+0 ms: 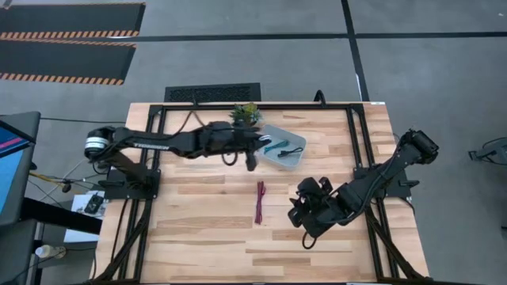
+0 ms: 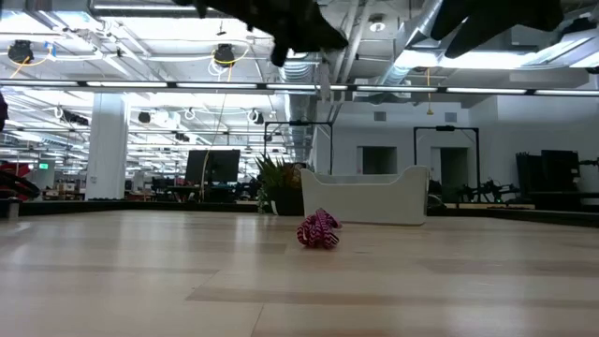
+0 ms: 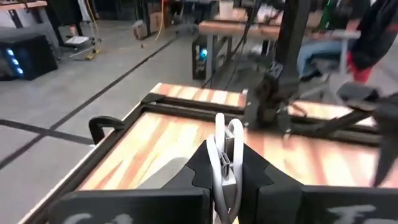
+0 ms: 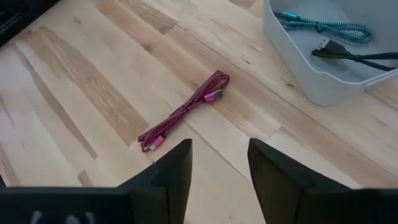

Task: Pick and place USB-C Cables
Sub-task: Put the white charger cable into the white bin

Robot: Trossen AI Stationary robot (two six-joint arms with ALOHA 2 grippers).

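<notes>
At the wooden bench [image 1: 214, 229], I am carrying a white USB-C cable [image 3: 227, 163] in my left tool [image 3: 227, 186], its fingers clamped narrow on the folded bundle, just beside the light grey bin [image 1: 295, 160] near the potted plant [image 1: 246, 113]. The teal cable [image 4: 328, 26] and the black cable [image 4: 354, 55] are lying inside that bin. The maroon-red cable [image 4: 183, 112] is lying alone on the bare wood, apart from the bin and between my two arms. My right tool [image 4: 219, 163] is hovering near it with its fingers standing wide and holding nothing.

I am judging the maroon-red cable as light, limp and braided, so it is likely offering fair grip but sagging at both ends once lifted. The middle of the folded bundle, where the strands are running together, is looking like the best place to pinch, not the loose plug ends.

In the high view the white cable is showing at my left tool's fingertips. In the low view the bin's wall is hiding its contents, and the wrist view is blurring the room behind.
</notes>
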